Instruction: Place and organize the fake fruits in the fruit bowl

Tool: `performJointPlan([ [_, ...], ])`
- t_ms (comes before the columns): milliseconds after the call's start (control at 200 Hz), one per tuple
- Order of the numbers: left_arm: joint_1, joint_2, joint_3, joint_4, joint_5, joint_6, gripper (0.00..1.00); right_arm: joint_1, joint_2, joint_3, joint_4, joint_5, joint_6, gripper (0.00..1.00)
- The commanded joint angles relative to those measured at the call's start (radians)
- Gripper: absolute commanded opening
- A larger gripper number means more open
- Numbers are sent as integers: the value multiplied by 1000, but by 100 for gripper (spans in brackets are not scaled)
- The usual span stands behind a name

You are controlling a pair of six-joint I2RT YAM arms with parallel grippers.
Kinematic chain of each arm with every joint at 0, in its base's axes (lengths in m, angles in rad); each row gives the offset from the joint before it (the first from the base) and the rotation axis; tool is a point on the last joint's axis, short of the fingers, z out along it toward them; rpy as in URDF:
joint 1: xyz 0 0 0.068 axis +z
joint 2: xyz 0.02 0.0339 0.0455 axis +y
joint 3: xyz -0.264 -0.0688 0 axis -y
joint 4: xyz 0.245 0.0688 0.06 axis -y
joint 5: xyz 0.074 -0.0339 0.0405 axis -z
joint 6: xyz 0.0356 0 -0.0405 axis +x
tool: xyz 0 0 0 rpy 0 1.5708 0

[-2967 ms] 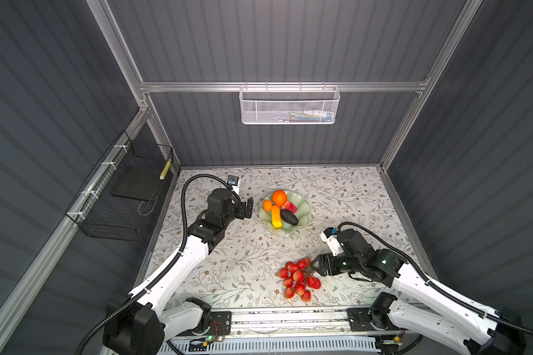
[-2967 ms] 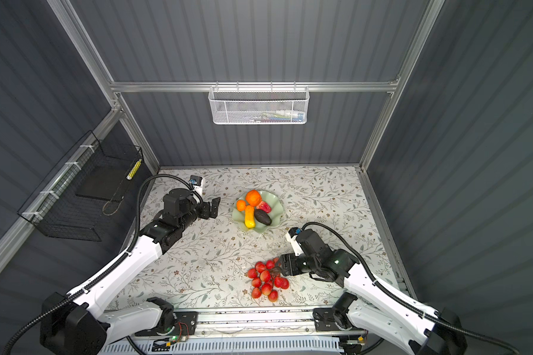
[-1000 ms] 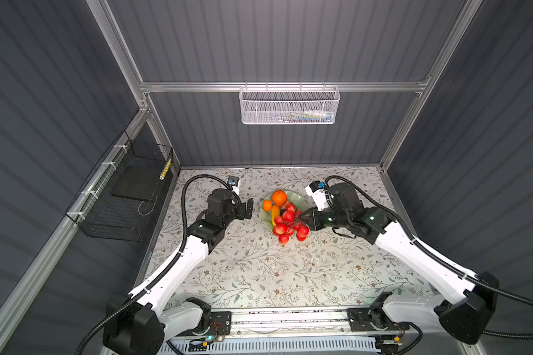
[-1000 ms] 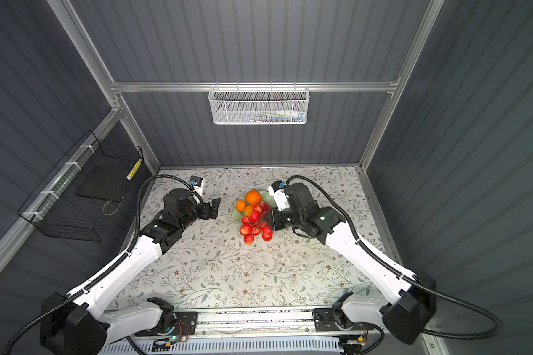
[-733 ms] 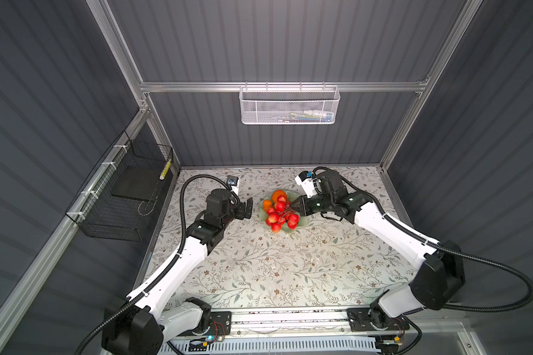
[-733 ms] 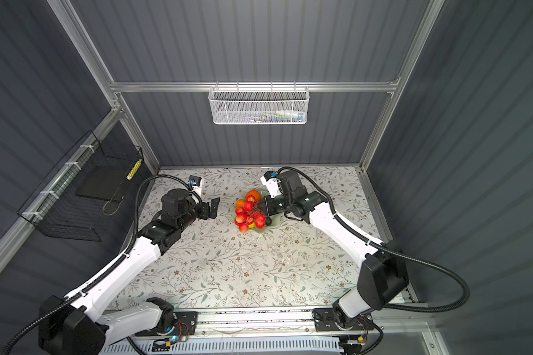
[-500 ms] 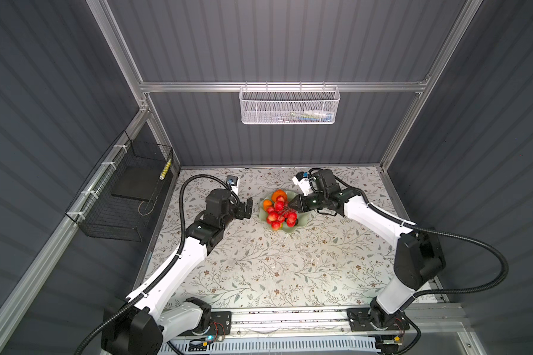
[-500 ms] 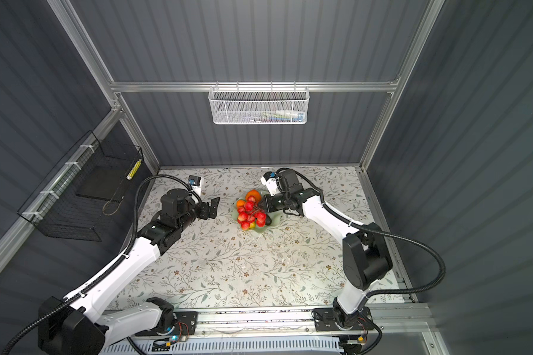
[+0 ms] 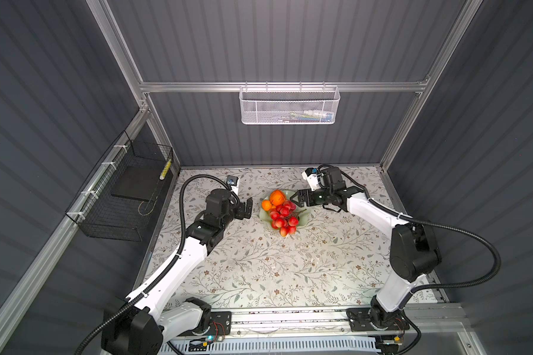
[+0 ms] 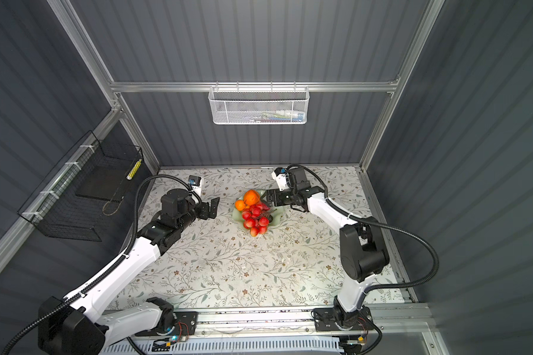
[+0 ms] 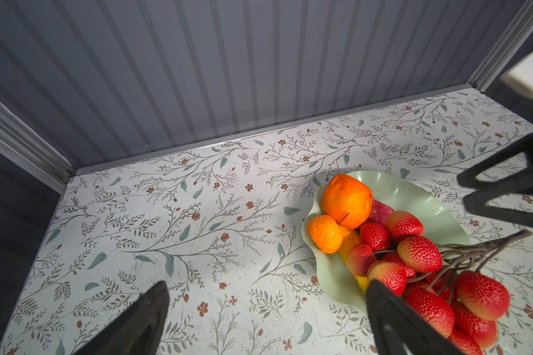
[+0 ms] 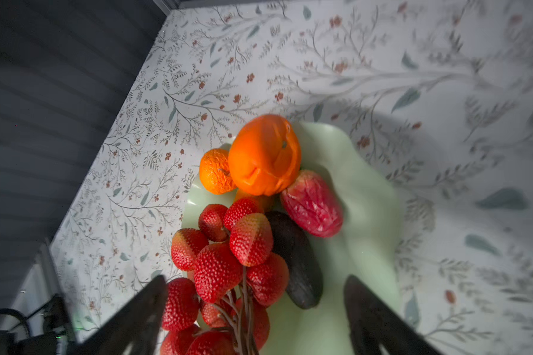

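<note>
Your right gripper (image 9: pixel 296 199) hangs with its jaws spread wide at the far edge of the pale green shallow dish with a wavy rim (image 9: pixel 304 218), holding nothing. The left gripper (image 9: pixel 247 209) hovers, also wide and empty, just beside the dish's other side.

All the fruit is in the dish, crowded. The bunch of small red bumpy fruits on a brown stem (image 9: pixel 282 216) lies on top, and its lowest fruits hang over the near rim. It looks likely to stay there, and the shallow dish sits flat. In the right wrist view the brown stem (image 12: pixel 243 295) runs between the open jaws, so a careless pull back could snag it and drag the bunch.

Under and beside it sit a large orange (image 9: pixel 277 196), a small orange (image 9: pixel 266 205), a dark oval avocado-like fruit (image 12: pixel 296 261), a red strawberry (image 12: pixel 311 209) and a mostly hidden yellow elongated fruit (image 11: pixel 350 242).

The white tabletop printed with leafy sprigs (image 9: pixel 274 270) sits inside dark grey ribbed walls (image 9: pixel 290 46). A white mesh basket (image 9: pixel 290 106) hangs on the back wall and a black wire basket (image 9: pixel 120 196) at the left.
</note>
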Motion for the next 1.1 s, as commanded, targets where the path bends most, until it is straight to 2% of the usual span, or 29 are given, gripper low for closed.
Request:
performJointPlan([
  [0,3,7,56,-19,-55,15,100,-15,-97,-23,47,142,-2,99],
  [105,3,-10,33,14,-134,-24,100,-29,-224,-140,146,277,2,99],
  [245,3,-44,-152,199,-258,-58,100,-57,-439,-364,298,494,-29,99],
  [380,8,-23,-380,529,-390,74,100,-138,-596,-575,401,666,-61,99],
  [475,52,47,-441,635,-387,125,100,-209,-657,-734,521,782,-74,99],
  [590,162,141,-485,716,-274,96,100,-285,-640,-920,793,794,-108,99],
  [705,252,250,-516,830,-176,71,100,-340,-515,-969,938,794,-141,99],
  [775,292,324,-525,895,-116,59,100,-386,-445,-1013,1102,733,-137,99],
  [810,304,362,-525,953,-105,61,100,-409,-422,-1019,1109,685,-118,99],
  [840,306,366,-508,932,-100,60,100,-424,-399,-1027,1137,637,-112,99],
  [975,346,502,-487,1035,-40,35,100,-429,-244,-1064,1369,544,-148,99],
  [1051,348,574,-499,1157,-33,47,100,-428,-293,-1025,1212,554,-136,99],
  [1096,349,548,-478,1062,-44,27,100,-425,-274,-1016,1225,594,-127,99],
])
